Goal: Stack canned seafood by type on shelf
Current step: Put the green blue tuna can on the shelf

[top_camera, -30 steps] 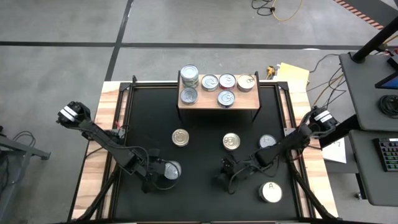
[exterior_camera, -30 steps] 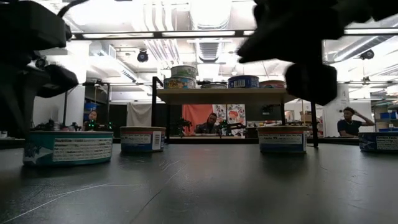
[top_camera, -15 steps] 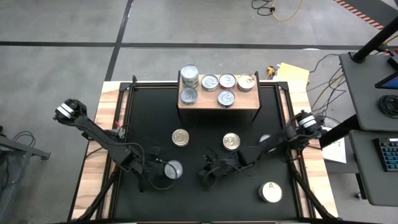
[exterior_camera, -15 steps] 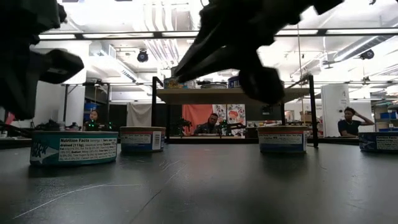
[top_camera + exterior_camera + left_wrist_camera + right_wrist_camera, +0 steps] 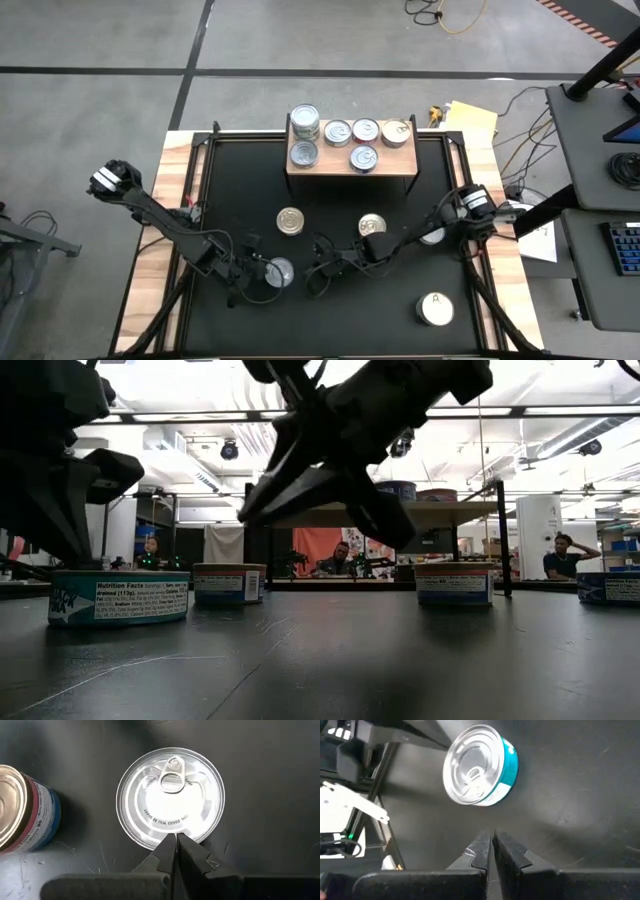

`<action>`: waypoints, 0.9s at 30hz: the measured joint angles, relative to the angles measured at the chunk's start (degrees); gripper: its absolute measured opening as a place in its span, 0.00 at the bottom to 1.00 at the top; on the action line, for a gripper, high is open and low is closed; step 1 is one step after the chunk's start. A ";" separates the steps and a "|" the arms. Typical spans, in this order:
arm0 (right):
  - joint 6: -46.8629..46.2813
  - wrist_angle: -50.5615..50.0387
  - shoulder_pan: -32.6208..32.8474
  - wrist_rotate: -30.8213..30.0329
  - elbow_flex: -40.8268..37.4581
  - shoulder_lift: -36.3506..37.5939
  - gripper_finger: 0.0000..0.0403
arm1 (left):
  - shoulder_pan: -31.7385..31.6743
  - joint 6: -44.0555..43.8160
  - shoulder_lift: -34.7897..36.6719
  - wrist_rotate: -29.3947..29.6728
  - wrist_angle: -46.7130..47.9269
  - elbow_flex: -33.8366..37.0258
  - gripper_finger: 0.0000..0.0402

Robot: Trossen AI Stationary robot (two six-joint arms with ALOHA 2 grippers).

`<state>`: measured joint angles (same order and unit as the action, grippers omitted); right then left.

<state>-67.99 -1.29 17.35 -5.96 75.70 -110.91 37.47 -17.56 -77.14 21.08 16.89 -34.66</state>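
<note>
A silver-topped tin (image 5: 279,272) with a pull ring and a teal side (image 5: 509,762) stands on the black tabletop, left of centre. My left gripper (image 5: 176,836) is shut, its tips over the tin's rim. My right gripper (image 5: 314,277) is shut and hangs just right of that tin, pointing toward it with a gap between (image 5: 492,836). The wooden shelf (image 5: 330,166) at the far edge carries several tins, with two stacked at its far left corner (image 5: 305,122). My left gripper's shut fingertips (image 5: 172,845) stand over the silver-topped tin's rim (image 5: 165,834), on the side away from the pull ring, slanting down from the table's left. I cannot tell whether they touch the lid or hang just above it. The tin stands flat on the table.
Other tins stand loose on the table: two gold-topped (image 5: 291,221) (image 5: 372,226), one partly under my right arm (image 5: 433,235), and a white-topped one marked "A" (image 5: 435,309) at the near right. People sit in the room beyond the shelf.
My right gripper, staying shut, has swept toward the table's left edge, from near the table's middle to just beside the silver-topped tin. My left gripper has stayed at that tin and rolled a little.
</note>
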 joint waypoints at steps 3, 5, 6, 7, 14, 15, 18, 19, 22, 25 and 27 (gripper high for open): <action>0.29 -0.12 -0.73 -0.04 -0.07 0.02 0.03 | 0.00 -1.02 -0.40 -0.12 -0.46 0.74 0.00; 1.05 -0.07 -1.19 -0.33 -0.07 0.01 0.03 | 0.01 -1.16 -0.77 -0.10 -2.11 1.28 0.00; 1.14 0.13 -1.27 -0.97 -0.04 -0.14 0.03 | 0.06 -1.17 -0.83 -0.03 -2.93 1.59 0.00; 1.38 0.23 -1.35 -1.89 0.00 -0.22 0.03 | 0.09 -1.20 -0.86 -0.04 -3.60 1.98 0.00; 3.54 0.82 -2.02 -3.13 0.00 -0.75 0.10 | 0.09 -2.49 -1.05 0.00 -7.01 3.22 0.00; 3.69 0.82 -2.04 -3.16 0.00 -0.75 0.12 | 0.15 -2.87 -1.05 0.03 -7.05 3.24 0.00; 4.45 0.73 -2.14 -3.26 0.00 -0.75 0.21 | 0.24 -4.27 -1.10 0.76 -7.28 3.32 0.00; 4.73 0.74 -2.15 -3.26 0.00 -0.75 0.24 | 0.24 -4.61 -1.10 0.79 -7.33 3.36 0.00; 6.28 0.76 -2.13 -3.99 0.00 -0.75 0.32 | 0.24 -5.51 -1.12 0.90 -7.48 3.44 0.00; 7.37 0.75 -2.13 -4.59 0.00 -0.75 0.40 | 0.24 -5.53 -1.12 1.05 -8.56 3.92 0.00; 7.56 0.76 -2.13 -4.63 -0.02 -0.75 0.43 | 0.24 -5.55 -1.12 1.23 -9.91 4.48 0.00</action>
<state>-60.42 -0.54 15.22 -10.58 75.68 -111.66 37.71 -23.11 -78.26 22.31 6.98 -30.17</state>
